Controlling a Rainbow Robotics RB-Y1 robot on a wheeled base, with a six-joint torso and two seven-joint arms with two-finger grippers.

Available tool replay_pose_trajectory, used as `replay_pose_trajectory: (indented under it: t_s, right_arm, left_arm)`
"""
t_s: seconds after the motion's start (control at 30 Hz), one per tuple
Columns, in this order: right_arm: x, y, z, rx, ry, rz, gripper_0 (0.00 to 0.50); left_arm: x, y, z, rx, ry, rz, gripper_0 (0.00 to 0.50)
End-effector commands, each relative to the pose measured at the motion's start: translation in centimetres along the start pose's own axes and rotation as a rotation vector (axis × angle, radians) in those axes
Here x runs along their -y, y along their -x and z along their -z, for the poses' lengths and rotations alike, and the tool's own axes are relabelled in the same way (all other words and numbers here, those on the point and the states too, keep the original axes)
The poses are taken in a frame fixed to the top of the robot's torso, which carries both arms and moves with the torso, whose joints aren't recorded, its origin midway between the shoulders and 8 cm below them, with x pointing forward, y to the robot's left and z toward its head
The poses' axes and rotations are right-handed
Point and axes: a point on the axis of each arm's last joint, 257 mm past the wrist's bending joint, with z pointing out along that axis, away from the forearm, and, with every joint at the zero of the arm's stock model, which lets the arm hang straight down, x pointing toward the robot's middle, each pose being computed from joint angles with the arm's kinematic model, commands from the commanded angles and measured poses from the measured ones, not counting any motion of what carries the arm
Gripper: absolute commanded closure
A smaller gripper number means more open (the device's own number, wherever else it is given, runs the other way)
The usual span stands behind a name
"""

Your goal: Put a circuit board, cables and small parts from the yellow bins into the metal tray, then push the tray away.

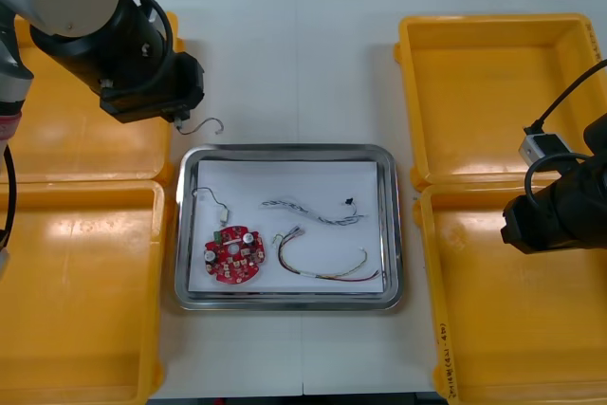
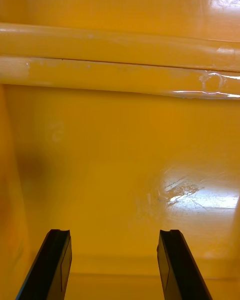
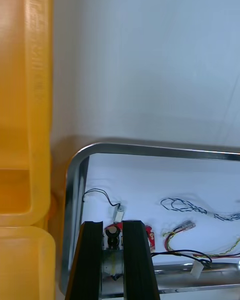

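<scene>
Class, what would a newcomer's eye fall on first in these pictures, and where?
The metal tray at the table's middle, white inside, holds a round red circuit board, a twisted blue and white cable and a red and yellow cable. The left gripper hangs by the tray's far left corner, shut on a dangling black cable. The right gripper stands open over the near right yellow bin.

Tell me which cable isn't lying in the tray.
The black cable dangling from the left end effector; the other three lie flat inside the metal tray.
</scene>
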Motion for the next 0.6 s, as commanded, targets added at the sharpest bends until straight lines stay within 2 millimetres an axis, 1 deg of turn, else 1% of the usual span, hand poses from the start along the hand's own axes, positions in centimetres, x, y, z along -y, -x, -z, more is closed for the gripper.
replay_pose_trajectory:
  t_s: [0.03, 0.13, 0.2, 0.27, 0.43, 0.53, 0.6]
  right_arm:
    - [-0.2, 0.4, 0.8, 0.032, 0.015, -0.051, 0.0]
    - [-0.2, 0.4, 0.8, 0.032, 0.014, -0.052, 0.0]
    - [-0.2, 0.4, 0.8, 0.032, 0.014, -0.049, 0.0]
    - [-0.1, 0.4, 0.8, 0.033, 0.012, -0.046, 0.0]
    - [0.0, 0.4, 0.8, 0.035, 0.009, -0.046, 0.0]
    - [0.0, 0.4, 0.8, 0.035, 0.009, -0.046, 0.0]
    - [0.0, 0.4, 0.8, 0.035, 0.009, -0.046, 0.0]
  left_arm:
    - [3.8, -0.5, 0.3, 0.027, -0.005, 0.02, 0.5]
    - [4.8, -1.4, -0.7, 0.019, 0.0, 0.012, 0.5]
    - [5.4, -2.2, -1.8, 0.011, 0.004, 0.01, 0.5]
    - [5.5, -2.9, -2.6, 0.002, 0.007, 0.016, 0.5]
    - [5.4, -4.6, -4.7, -0.015, 0.029, 0.029, 0.5]
    - [4.7, -6.2, -6.3, -0.041, 0.065, 0.01, 0.5]
    - [4.6, -6.6, -6.9, -0.043, 0.075, 0.005, 0.5]
